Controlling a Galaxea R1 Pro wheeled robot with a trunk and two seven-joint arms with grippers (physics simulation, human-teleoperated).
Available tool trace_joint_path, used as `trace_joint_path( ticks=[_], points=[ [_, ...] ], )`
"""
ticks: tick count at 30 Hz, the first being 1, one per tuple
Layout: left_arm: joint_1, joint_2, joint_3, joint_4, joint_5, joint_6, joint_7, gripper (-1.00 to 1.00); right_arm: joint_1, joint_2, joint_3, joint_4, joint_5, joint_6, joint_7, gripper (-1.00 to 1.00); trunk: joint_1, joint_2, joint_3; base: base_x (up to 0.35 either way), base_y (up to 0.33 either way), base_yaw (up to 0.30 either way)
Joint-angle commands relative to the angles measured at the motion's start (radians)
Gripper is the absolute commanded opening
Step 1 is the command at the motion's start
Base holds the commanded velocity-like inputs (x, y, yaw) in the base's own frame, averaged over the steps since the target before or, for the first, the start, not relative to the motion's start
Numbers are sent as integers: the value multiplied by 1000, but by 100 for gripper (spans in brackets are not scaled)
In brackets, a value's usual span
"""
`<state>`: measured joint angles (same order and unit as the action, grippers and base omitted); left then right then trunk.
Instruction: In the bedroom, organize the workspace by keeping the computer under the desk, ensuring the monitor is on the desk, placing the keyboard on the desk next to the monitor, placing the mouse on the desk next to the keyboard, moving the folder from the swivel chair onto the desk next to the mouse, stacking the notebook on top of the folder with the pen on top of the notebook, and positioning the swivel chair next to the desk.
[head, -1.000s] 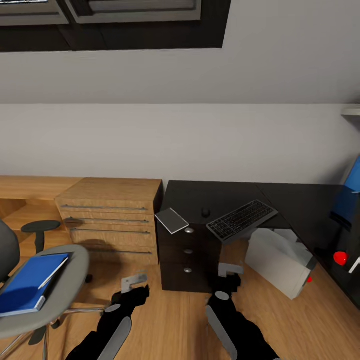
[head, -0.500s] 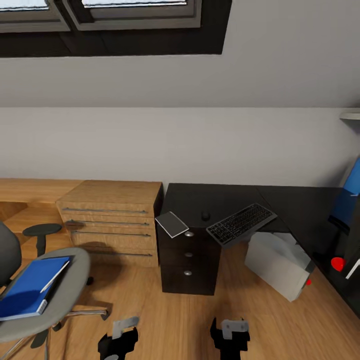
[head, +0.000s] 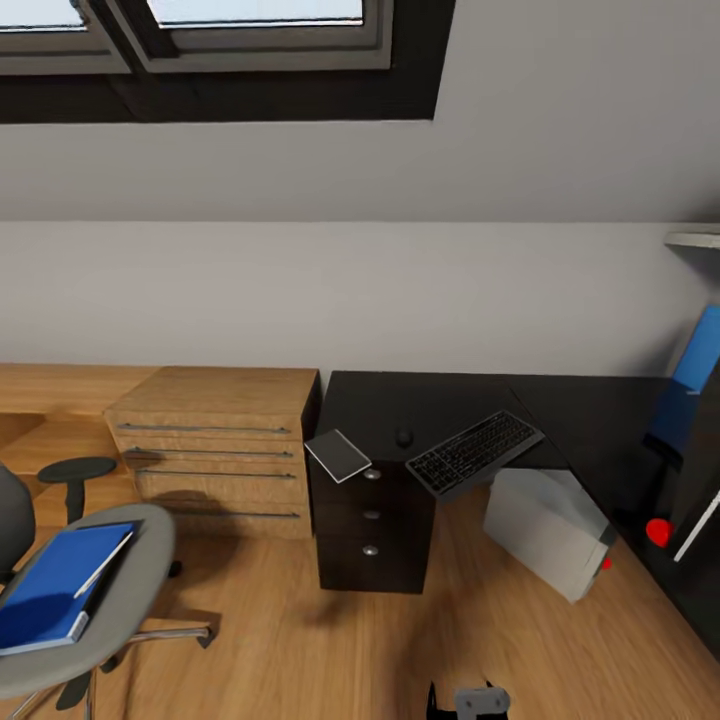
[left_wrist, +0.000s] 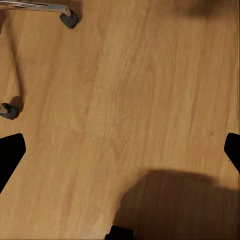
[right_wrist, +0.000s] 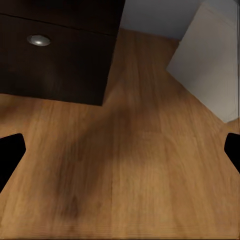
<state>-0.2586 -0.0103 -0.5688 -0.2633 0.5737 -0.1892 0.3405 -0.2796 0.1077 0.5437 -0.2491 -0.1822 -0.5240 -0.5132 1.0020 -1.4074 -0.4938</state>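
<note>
The blue folder (head: 58, 595) lies on the swivel chair (head: 120, 590) seat off to the robot's left, long axis running diagonally away from the robot, well apart from the dark table (head: 470, 410) where the keyboard (head: 475, 453) and mouse (head: 404, 438) sit. The left hand (left_wrist: 120, 160) is wide apart over bare floor (left_wrist: 130, 90) and judged nearer the folder. The right hand (right_wrist: 120, 150), likewise wide and empty, faces the drawers (right_wrist: 55, 50) and the white computer (right_wrist: 210, 70).

The matte black right gripper (head: 470, 700) is empty; flat black fingertips (right_wrist: 11, 150) edge both wrist views.
</note>
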Motion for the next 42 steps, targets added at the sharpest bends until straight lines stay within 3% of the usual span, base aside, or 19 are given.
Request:
trace_joint_path(
  ticks=[1,5,13,22,42],
  points=[
    [-1,0,-8,0,9,-5,4,100,-1,0,9,2,-14,-5,-1,100,-4,7,2,0,0,-210],
    [-1,-3,-8,2,10,-8,1,100,-1,0,9,6,-24,-6,6,100,-19,35,15,-60,-5,-223],
    [-1,-40,-4,16,12,-10,4,100,-1,0,10,8,-29,-8,26,100,-50,91,40,-259,-134,-59],
    [-1,-43,-2,19,12,-12,5,100,-1,-1,13,9,-28,-10,39,100,-85,154,68,-241,-206,-6],
    [-1,-44,-3,19,12,-12,5,100,-1,9,18,8,-26,-10,82,100,-161,294,131,-63,-48,0]
  ],
)
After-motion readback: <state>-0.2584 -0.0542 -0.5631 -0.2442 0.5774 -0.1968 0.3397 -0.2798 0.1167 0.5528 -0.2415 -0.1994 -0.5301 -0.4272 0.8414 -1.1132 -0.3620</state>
